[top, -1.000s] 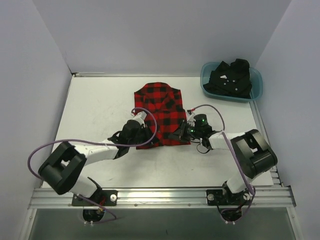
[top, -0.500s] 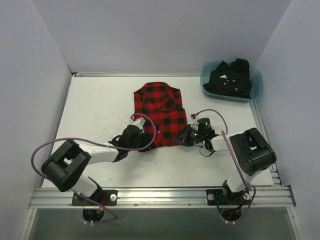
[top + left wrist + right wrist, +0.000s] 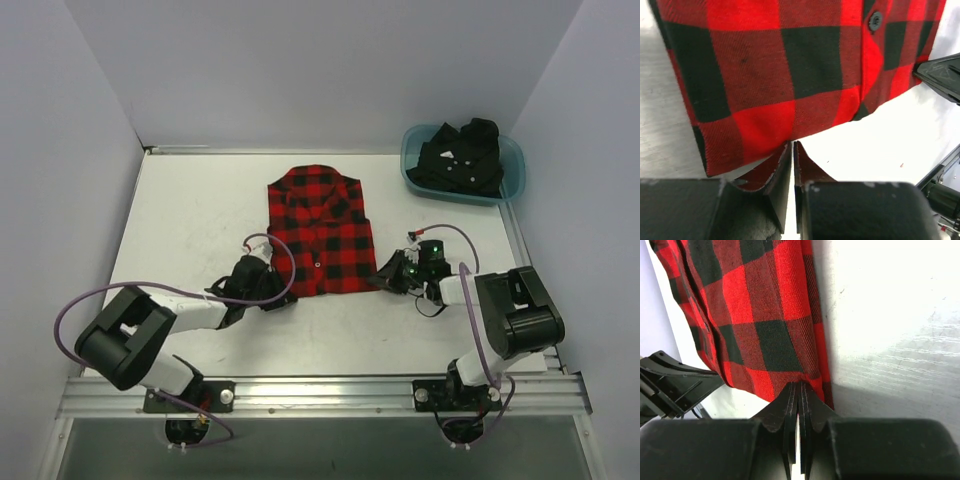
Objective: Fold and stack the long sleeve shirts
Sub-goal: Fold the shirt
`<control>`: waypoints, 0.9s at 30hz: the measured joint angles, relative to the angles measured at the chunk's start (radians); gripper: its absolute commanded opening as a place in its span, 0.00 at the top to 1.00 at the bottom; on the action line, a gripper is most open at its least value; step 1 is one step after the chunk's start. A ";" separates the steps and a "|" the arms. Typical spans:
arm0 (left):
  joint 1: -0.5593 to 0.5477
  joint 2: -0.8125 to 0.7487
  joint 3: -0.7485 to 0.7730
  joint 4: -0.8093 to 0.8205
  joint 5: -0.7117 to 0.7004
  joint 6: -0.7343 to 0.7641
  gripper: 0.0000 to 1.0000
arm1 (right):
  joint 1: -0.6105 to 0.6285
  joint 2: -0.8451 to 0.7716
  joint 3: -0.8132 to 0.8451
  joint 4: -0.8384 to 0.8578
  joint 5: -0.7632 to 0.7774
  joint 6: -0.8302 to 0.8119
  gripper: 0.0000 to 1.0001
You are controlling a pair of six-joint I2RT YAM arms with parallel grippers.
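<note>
The red-and-black flannel shirt [image 3: 320, 230] lies folded flat on the white table, collar at the far end. It fills the top of the left wrist view [image 3: 790, 75] and the right wrist view [image 3: 755, 315]. My left gripper [image 3: 283, 296] is shut, its tips [image 3: 792, 145] at the shirt's near-left hem with no cloth between the jaws. My right gripper [image 3: 381, 282] is shut, its tips [image 3: 799, 385] at the near-right corner of the hem, also holding nothing. The black shirt [image 3: 460, 155] lies crumpled in the teal tub [image 3: 513, 165].
The tub stands at the table's far right corner. Grey walls close in the left, back and right. The right gripper's finger [image 3: 940, 75] shows at the right edge of the left wrist view. The left gripper [image 3: 675, 380] shows low left in the right wrist view.
Both grippers have slid back off the shirt's lower part toward the near side, left one leftward, right one rightward. The shirt's near hem now lies flat, slightly nearer.
</note>
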 measured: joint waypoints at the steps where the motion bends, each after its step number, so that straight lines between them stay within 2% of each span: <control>1: 0.001 0.003 -0.003 0.010 0.012 -0.007 0.80 | 0.000 -0.002 0.000 -0.003 0.003 -0.002 1.00; 4: 0.000 -0.026 -0.002 -0.021 0.005 -0.004 0.74 | 0.006 -0.031 0.007 -0.054 0.030 -0.023 1.00; 8: 0.001 -0.124 0.058 -0.193 -0.054 0.050 0.49 | 0.049 -0.148 0.055 -0.264 0.145 -0.094 0.99; 9: 0.002 -0.143 0.108 -0.254 -0.081 0.076 0.45 | 0.072 -0.180 0.081 -0.321 0.185 -0.113 0.95; 12: 0.029 -0.142 0.263 -0.342 -0.130 0.145 0.34 | 0.164 -0.246 0.196 -0.462 0.292 -0.160 0.72; 13: 0.045 -0.132 0.312 -0.352 -0.140 0.162 0.33 | 0.193 -0.256 0.232 -0.493 0.317 -0.172 0.59; 15: 0.080 -0.092 0.410 -0.371 -0.156 0.201 0.32 | 0.253 -0.265 0.295 -0.548 0.377 -0.193 0.54; 17: 0.111 -0.023 0.502 -0.375 -0.169 0.233 0.32 | 0.304 -0.264 0.344 -0.592 0.424 -0.205 0.53; 21: 0.154 0.166 0.658 -0.386 -0.183 0.283 0.41 | 0.396 -0.236 0.407 -0.655 0.486 -0.209 0.54; 27: 0.163 0.380 0.753 -0.422 -0.195 0.325 0.46 | 0.475 -0.111 0.437 -0.687 0.522 -0.204 0.58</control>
